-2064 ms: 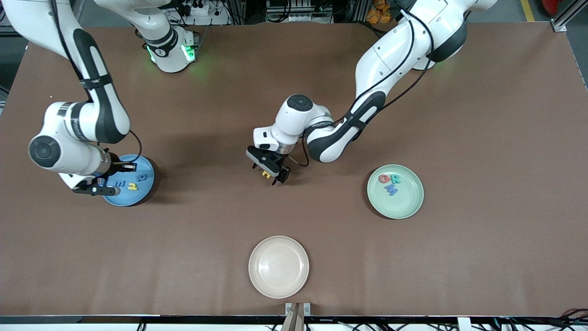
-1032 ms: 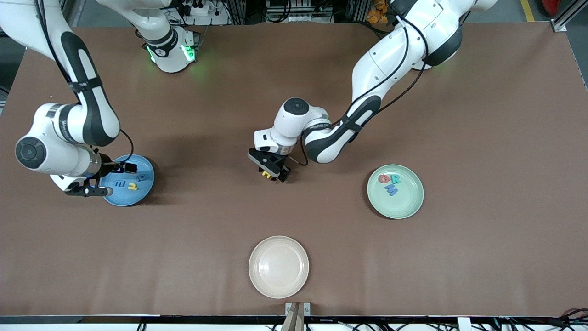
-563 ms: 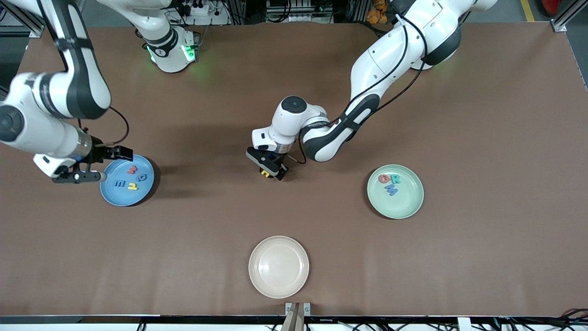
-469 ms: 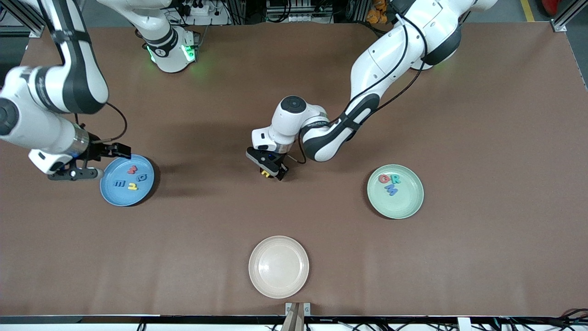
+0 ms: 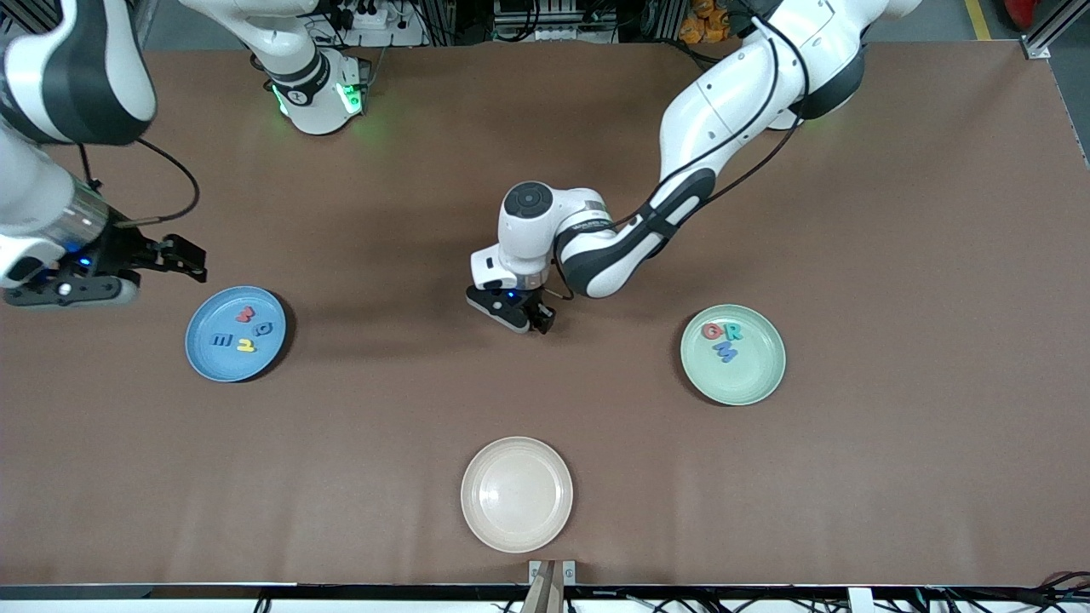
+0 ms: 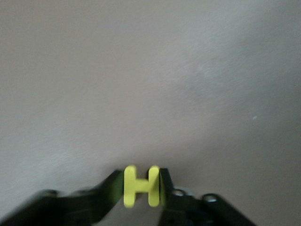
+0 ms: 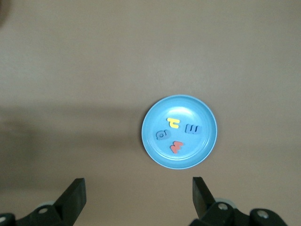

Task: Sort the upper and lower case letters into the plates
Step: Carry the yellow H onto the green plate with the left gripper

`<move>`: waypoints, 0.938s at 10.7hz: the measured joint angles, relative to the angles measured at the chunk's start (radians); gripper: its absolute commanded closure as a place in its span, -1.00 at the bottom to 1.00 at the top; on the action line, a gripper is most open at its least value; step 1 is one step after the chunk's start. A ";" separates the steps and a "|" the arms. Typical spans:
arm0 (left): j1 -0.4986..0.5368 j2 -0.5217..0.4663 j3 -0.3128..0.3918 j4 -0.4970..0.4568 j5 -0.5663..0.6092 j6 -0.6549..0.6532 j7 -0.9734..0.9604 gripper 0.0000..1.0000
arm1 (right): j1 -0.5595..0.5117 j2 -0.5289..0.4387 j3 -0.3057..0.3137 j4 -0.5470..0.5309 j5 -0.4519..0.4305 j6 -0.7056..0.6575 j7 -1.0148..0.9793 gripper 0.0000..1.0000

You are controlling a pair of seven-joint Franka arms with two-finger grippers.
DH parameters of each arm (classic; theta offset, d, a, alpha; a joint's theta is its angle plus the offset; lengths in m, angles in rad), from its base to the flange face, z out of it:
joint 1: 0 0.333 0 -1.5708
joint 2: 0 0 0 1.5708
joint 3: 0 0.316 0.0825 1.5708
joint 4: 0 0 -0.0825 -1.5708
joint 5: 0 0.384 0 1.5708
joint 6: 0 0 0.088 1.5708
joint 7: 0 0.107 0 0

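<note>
The yellow letter H point(image 6: 140, 185) sits pinched in the left hand point(image 5: 521, 317) over the middle of the desk point(image 5: 894, 477). The blue plate point(image 5: 203, 361), holding four letters, lies toward the right arm's end; the mint plate point(image 5: 754, 379), holding three, toward the left arm's end. The right hand point(image 5: 136, 271) hovers spread wide, holding nothing, above the desk beside the blue plate.

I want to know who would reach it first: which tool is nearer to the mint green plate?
Left. The left tool, shut on a yellow letter H, is mid-table beside the mint green plate. The right tool, open, is past the blue plate, at the right arm's end.
</note>
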 measured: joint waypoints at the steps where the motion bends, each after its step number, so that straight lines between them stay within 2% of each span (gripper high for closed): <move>1: 0.031 -0.020 -0.009 0.003 -0.072 -0.069 0.099 1.00 | 0.005 0.000 0.000 0.042 0.000 -0.030 -0.005 -1.00; 3: 0.101 -0.086 -0.019 0.006 -0.214 -0.183 0.301 1.00 | 0.010 0.000 -0.001 0.117 0.000 -0.111 -0.025 -1.00; 7: 0.195 -0.188 -0.021 0.007 -0.317 -0.381 0.594 1.00 | 0.010 0.000 -0.003 0.219 0.024 -0.202 -0.054 -1.00; 10: 0.358 -0.255 -0.018 -0.001 -0.367 -0.526 0.910 1.00 | 0.010 0.000 -0.012 0.251 0.032 -0.239 -0.055 -1.00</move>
